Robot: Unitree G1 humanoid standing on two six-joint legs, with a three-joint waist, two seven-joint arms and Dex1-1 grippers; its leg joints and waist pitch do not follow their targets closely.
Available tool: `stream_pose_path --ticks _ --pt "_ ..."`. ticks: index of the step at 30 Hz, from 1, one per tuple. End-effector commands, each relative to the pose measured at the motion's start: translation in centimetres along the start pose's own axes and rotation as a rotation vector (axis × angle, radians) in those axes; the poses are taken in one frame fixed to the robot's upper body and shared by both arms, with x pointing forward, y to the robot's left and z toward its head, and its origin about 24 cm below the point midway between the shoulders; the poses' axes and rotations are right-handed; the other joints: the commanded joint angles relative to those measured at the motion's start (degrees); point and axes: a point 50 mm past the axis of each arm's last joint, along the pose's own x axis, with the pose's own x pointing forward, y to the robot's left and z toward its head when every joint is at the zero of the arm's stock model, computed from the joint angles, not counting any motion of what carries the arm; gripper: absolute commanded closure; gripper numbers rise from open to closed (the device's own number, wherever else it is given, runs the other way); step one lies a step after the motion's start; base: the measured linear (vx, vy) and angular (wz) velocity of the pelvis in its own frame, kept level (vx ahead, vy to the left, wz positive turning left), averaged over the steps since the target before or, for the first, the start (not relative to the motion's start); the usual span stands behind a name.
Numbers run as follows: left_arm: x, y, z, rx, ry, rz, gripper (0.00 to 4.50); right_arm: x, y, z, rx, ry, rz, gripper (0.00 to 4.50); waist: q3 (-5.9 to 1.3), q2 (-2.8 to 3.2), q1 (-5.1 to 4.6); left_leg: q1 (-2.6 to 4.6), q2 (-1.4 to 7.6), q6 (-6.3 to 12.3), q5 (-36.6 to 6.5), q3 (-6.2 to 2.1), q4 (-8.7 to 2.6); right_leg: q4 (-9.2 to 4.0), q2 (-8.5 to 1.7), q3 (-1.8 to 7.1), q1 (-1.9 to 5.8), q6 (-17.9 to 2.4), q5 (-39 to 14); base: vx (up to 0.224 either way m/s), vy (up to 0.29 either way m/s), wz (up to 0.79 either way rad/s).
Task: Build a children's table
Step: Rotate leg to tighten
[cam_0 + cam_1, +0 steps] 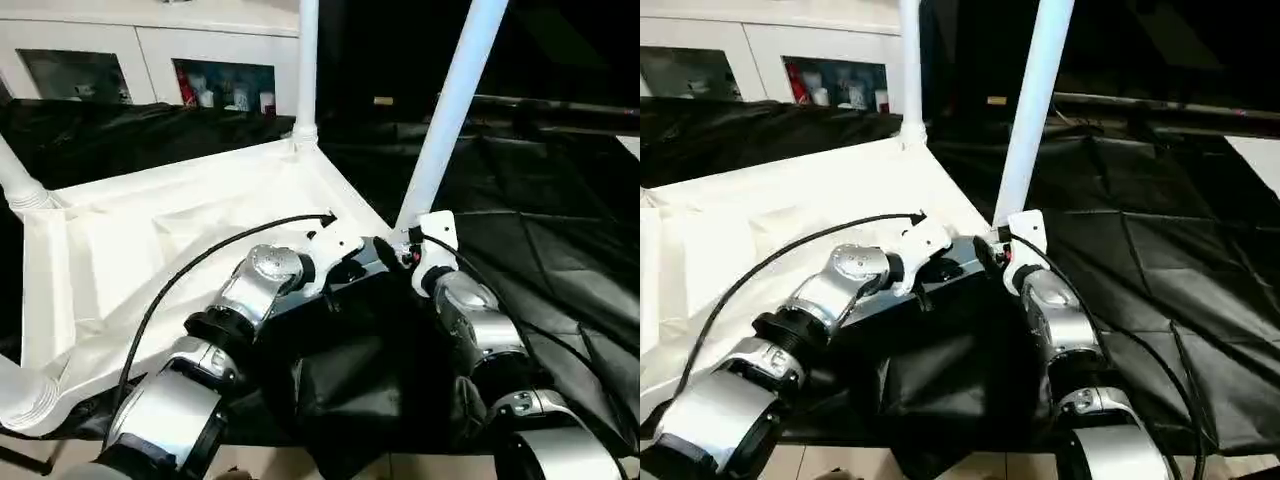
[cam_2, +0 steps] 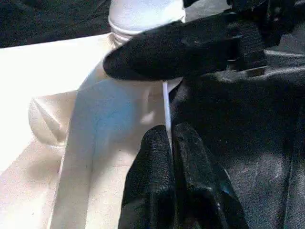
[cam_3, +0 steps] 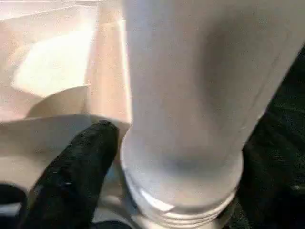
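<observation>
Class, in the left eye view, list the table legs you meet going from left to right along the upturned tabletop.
Near-left corner leg → far-left corner leg → upright far leg → slanted leg by the right gripper.

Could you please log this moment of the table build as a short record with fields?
Tabletop: white tabletop, ribbed underside up, on a black cloth.
Legs: four in the corner sockets; the near-right leg and far leg stand upright.
Left gripper: left gripper, jaws shut, at the tabletop's edge by the near-right leg.
Right gripper: right gripper at the base of that leg, one finger beside its threaded collar.
Background: white cabinet.
</observation>
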Motion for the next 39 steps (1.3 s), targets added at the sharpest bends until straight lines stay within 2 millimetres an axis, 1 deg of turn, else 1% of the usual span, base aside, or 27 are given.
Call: stream_pose_path --ticks 1,2,4,5,6,7,9,12,13,14,16,18,19,21,23,25,28,29,30,32,33,34,35,36,37,38,39 --pt "-0.1 -0.9 -0.2 0.010 -0.058 -0.098 4.50 -0.4 1.7 -0.4 -0.062 0.014 0.255 0.64 -2.42 -0.74 0.15 -0.15 3.32 5.01 -10.0 -1.11 -3.49 -5.15 -5.63 3.31 2.49 -10.3 -11.4 0.000 0.000 0.00" --pt "-0.2 -0.9 -0.3 0.010 -0.059 -0.106 4.50 -0.6 1.6 -0.4 -0.069 0.013 0.271 0.64 -2.43 -0.77 0.25 -0.24 3.35 5.33 -9.8 -1.16 -3.44 -5.08 -5.68 3.26 2.66 -10.4 -11.2 0.000 0.000 0.00" --pt "-1.3 -0.7 -0.7 0.033 -0.060 -0.162 4.50 -1.8 0.8 -0.2 -0.132 0.012 0.372 0.64 -2.48 -0.79 0.35 -0.33 3.32 6.13 -8.6 -1.09 -3.37 -4.96 -5.57 3.21 2.74 -10.5 -9.9 0.000 0.000 0.00" --pt "-1.7 -0.7 -0.8 0.044 -0.058 -0.179 4.50 -2.1 0.5 -0.2 -0.152 0.013 0.395 0.64 -2.46 -0.94 0.42 -0.46 3.35 6.77 -7.9 -1.06 -3.28 -4.83 -5.51 3.21 2.76 -10.5 -9.2 0.000 0.000 0.00" --pt "-2.1 -0.6 -1.0 0.052 -0.053 -0.199 4.50 -2.6 0.2 -0.2 -0.174 0.020 0.427 0.64 -2.47 -0.76 0.29 -0.45 3.38 6.87 -7.7 -1.02 -3.31 -4.78 -5.52 3.19 2.64 -10.8 -9.2 0.000 0.000 0.00" --pt "-2.3 -0.6 -1.1 0.054 -0.052 -0.209 4.50 -2.9 0.0 -0.2 -0.185 0.021 0.449 0.64 -2.49 -0.81 0.37 -0.30 3.41 6.69 -7.8 -1.01 -3.31 -4.88 -5.48 3.12 2.67 -10.8 -9.5 0.000 0.000 0.00" --pt "-3.7 -0.4 -1.6 0.059 -0.051 -0.265 4.50 -4.0 -0.6 0.1 -0.202 0.015 0.527 0.64 -2.47 -0.72 0.41 -0.32 3.60 6.60 -8.0 -0.99 -3.30 -4.74 -5.54 3.20 2.71 -11.3 -9.2 0.000 0.000 0.00" --pt "-4.8 -0.3 -2.1 0.062 -0.042 -0.306 4.50 -4.8 -1.0 0.6 -0.207 0.001 0.581 0.64 -2.45 -0.44 0.22 -0.19 3.79 6.46 -8.1 -1.05 -3.45 -4.40 -5.31 3.10 2.54 -12.6 -7.0 0.000 0.000 0.00" --pt "-4.8 -0.3 -2.1 0.062 -0.042 -0.306 4.50 -4.8 -1.0 0.6 -0.207 0.001 0.581 0.64 -2.45 -0.43 0.16 -0.10 3.91 6.39 -8.3 -1.01 -3.47 -4.32 -5.30 3.14 2.52 -13.1 -6.5 0.000 0.000 0.00" --pt "-5.5 -0.3 -2.5 0.063 -0.036 -0.327 4.50 -5.2 -1.1 0.7 -0.213 0.001 0.609 0.64 -2.41 -0.31 0.22 -0.09 3.91 6.28 -8.4 -1.02 -3.46 -4.29 -5.34 3.10 2.51 -13.3 -6.4 0.000 0.000 0.00" --pt "-6.1 -0.3 -2.8 0.060 -0.029 -0.341 4.50 -5.5 -1.1 0.4 -0.226 0.028 0.638 0.64 -2.40 -0.23 0.30 -0.08 3.95 5.94 -8.1 -1.00 -3.48 -4.11 -5.34 3.10 2.58 -13.6 -5.6 0.000 0.000 0.00" --pt "-6.2 -0.3 -2.9 0.058 -0.028 -0.340 4.50 -5.6 -1.0 0.2 -0.233 0.041 0.649 0.64 -2.37 -0.33 0.32 -0.12 3.77 5.83 -7.9 -0.88 -3.35 -4.13 -5.31 3.19 2.63 -13.5 -5.3 0.000 0.000 0.00" --pt "-6.3 -0.3 -2.9 0.055 -0.030 -0.338 4.50 -5.6 -1.0 0.1 -0.233 0.047 0.651 0.80 -2.34 -0.34 0.32 -0.19 3.69 5.75 -7.9 -0.89 -3.38 -4.21 -5.32 3.14 2.66 -13.4 -5.8 0.000 0.000 0.00" --pt "-6.4 -0.3 -2.9 0.045 -0.038 -0.332 4.50 -5.7 -0.9 -0.1 -0.230 0.052 0.655 0.80 -2.28 -0.33 0.27 -0.10 3.67 5.41 -8.4 -0.89 -3.41 -4.39 -5.29 3.12 2.56 -13.1 -7.3 0.000 0.000 0.00" --pt "-6.5 -0.3 -2.9 0.044 -0.039 -0.329 4.50 -5.7 -0.8 -0.2 -0.226 0.058 0.658 1.07 -2.30 -0.36 0.17 -0.13 3.62 5.13 -8.4 -0.97 -3.42 -4.43 -5.27 3.13 2.59 -12.7 -8.2 0.000 0.000 0.00" --pt "-6.5 -0.3 -2.9 0.045 -0.039 -0.328 4.50 -5.7 -0.7 -0.3 -0.225 0.061 0.658 1.14 -2.40 -0.36 0.16 -0.14 3.61 5.17 -7.9 -0.95 -3.34 -4.31 -5.25 3.19 2.66 -12.7 -7.2 0.000 0.000 0.00" --pt "-6.3 -0.3 -2.8 0.048 -0.040 -0.302 4.50 -5.5 -0.7 -0.5 -0.206 0.069 0.623 1.36 -2.45 -0.33 0.12 -0.11 3.61 5.52 -6.8 -0.97 -3.32 -4.04 -5.15 3.14 2.67 -13.3 -4.8 0.000 0.000 0.00" --pt "-5.9 -0.1 -2.7 0.055 -0.035 -0.259 4.50 -5.2 -0.8 -0.7 -0.174 0.063 0.557 1.46 -2.46 -0.30 0.10 -0.09 3.62 5.51 -6.8 -0.99 -3.32 -4.01 -5.16 3.14 2.69 -13.4 -4.6 0.000 0.000 0.00" --pt "-5.4 0.1 -2.6 0.051 -0.028 -0.210 4.50 -4.7 -0.9 -1.0 -0.138 0.063 0.479 1.53 -2.35 -0.36 -0.04 -0.06 3.57 5.05 -7.6 -1.01 -3.38 -4.20 -5.22 3.13 2.59 -13.2 -6.0 0.000 0.000 0.00" --pt "-5.1 0.2 -2.5 0.042 -0.023 -0.179 4.50 -4.4 -0.8 -1.2 -0.118 0.064 0.432 1.71 -2.32 -0.33 -0.09 0.05 3.52 4.47 -8.2 -1.00 -3.42 -4.39 -5.25 3.18 2.53 -12.8 -7.8 0.000 0.000 0.00" --pt "-4.5 0.4 -2.4 0.035 -0.018 -0.142 4.50 -4.0 -0.7 -1.5 -0.097 0.064 0.363 1.73 -2.17 -0.34 -0.17 0.13 3.43 3.71 -8.8 -0.97 -3.45 -4.77 -5.21 3.19 2.33 -11.8 -10.4 0.000 0.000 0.00" --pt "-3.8 0.5 -2.2 0.019 -0.009 -0.097 4.50 -3.5 -0.5 -1.8 -0.052 0.061 0.277 1.74 -2.23 -0.39 -0.17 0.18 3.50 3.35 -9.0 -1.05 -3.51 -4.71 -5.31 3.20 2.43 -11.7 -11.1 0.000 0.000 0.00" --pt "-3.6 0.5 -2.1 0.015 -0.005 -0.084 4.50 -3.3 -0.5 -1.9 -0.039 0.061 0.249 1.74 -2.25 -0.41 -0.20 0.15 3.48 3.13 -8.9 -1.07 -3.55 -4.74 -5.31 3.23 2.44 -11.5 -11.4 0.000 0.000 0.00" --pt "-2.7 0.4 -1.8 0.007 0.005 -0.042 4.50 -2.7 -0.1 -2.1 0.001 0.061 0.157 1.76 -2.20 -0.26 -0.33 0.40 3.51 2.14 -9.5 -1.12 -3.69 -4.85 -5.18 3.25 2.14 -11.1 -12.7 0.000 0.000 0.00" --pt "-2.5 0.4 -1.7 0.006 0.006 -0.036 4.50 -2.6 -0.1 -2.2 0.004 0.062 0.148 1.76 -2.22 -0.25 -0.24 0.43 3.55 1.87 -9.7 -1.21 -3.71 -4.87 -5.32 3.23 2.19 -11.0 -13.0 0.000 0.000 0.00" --pt "-1.7 0.3 -1.3 -0.010 0.013 0.003 4.50 -2.0 0.3 -2.5 0.035 0.078 0.065 1.76 -2.32 -0.32 -0.31 0.31 3.53 1.78 -9.5 -1.23 -3.69 -4.76 -5.36 3.25 2.32 -11.0 -12.6 0.000 0.000 0.00" --pt "-1.1 0.2 -1.0 -0.020 0.015 0.024 4.50 -1.6 0.6 -2.7 0.047 0.087 0.030 1.76 -2.31 -0.34 -0.29 0.42 3.46 1.91 -9.2 -1.09 -3.60 -4.82 -5.30 3.35 2.17 -11.0 -11.7 0.000 0.000 0.00"
